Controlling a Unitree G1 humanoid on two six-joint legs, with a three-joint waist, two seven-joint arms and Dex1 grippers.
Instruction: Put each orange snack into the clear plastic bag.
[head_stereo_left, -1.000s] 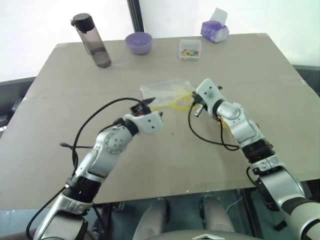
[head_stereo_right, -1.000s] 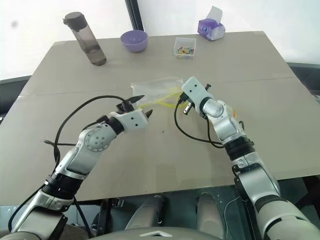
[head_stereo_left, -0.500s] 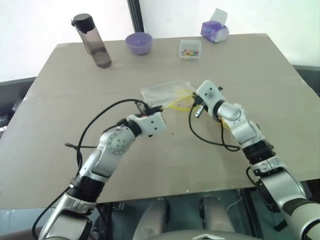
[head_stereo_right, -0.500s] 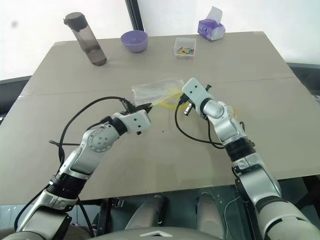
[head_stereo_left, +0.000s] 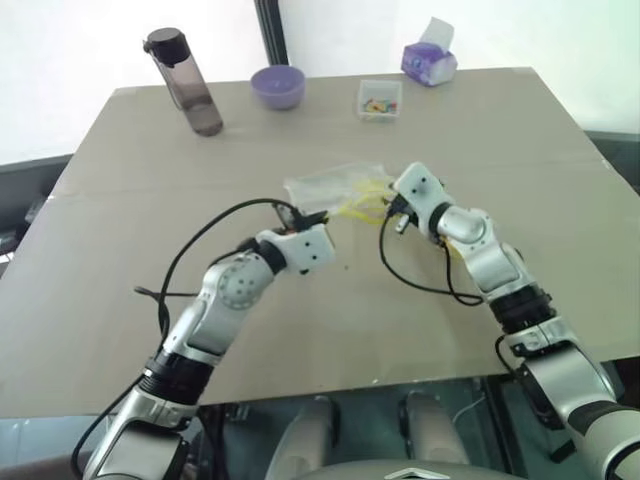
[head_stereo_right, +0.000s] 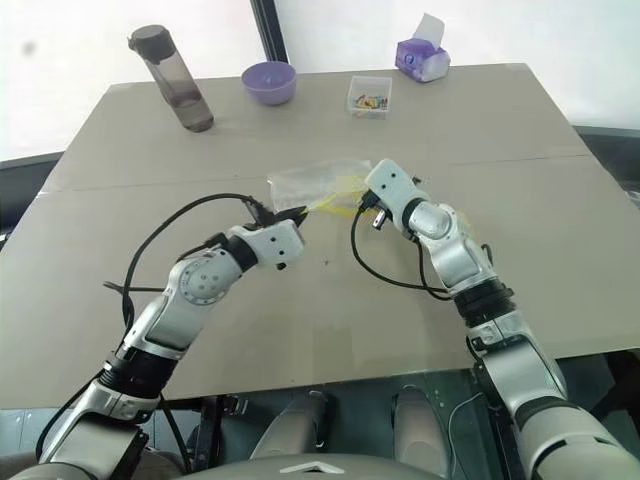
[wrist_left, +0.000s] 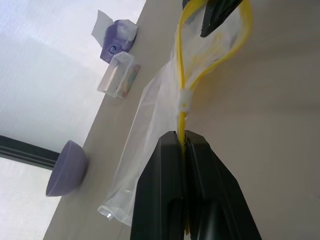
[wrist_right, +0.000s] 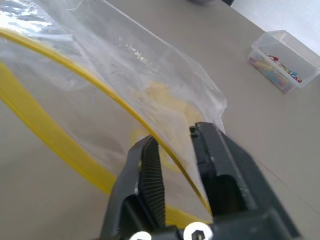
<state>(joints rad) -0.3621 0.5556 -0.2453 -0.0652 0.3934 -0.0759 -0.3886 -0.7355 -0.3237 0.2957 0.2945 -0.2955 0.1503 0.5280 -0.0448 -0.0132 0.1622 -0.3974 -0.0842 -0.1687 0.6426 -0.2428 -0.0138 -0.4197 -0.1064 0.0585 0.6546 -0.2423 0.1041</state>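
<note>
Bag (head_stereo_left: 335, 190) lay crinkled near the middle of the table (head_stereo_left: 120, 300), its yellow seal strip (wrist_left: 182, 100) pulled into an open loop between the two grippers. At its seven o'clock corner the left gripper (wrist_left: 185, 142) was clenched on the strip. At four o'clock the right gripper (wrist_right: 175, 145) had its fingers parted, with one edge of the strip running between them. An orange snack (head_stereo_right: 470, 243) peeked out beside the right forearm. Along the far edge, from ten to one o'clock, stood a bottle (head_stereo_left: 185, 82), a purple bowl (head_stereo_left: 277, 86), a clear box (head_stereo_left: 379, 100) and tissues (head_stereo_left: 430, 62).
</note>
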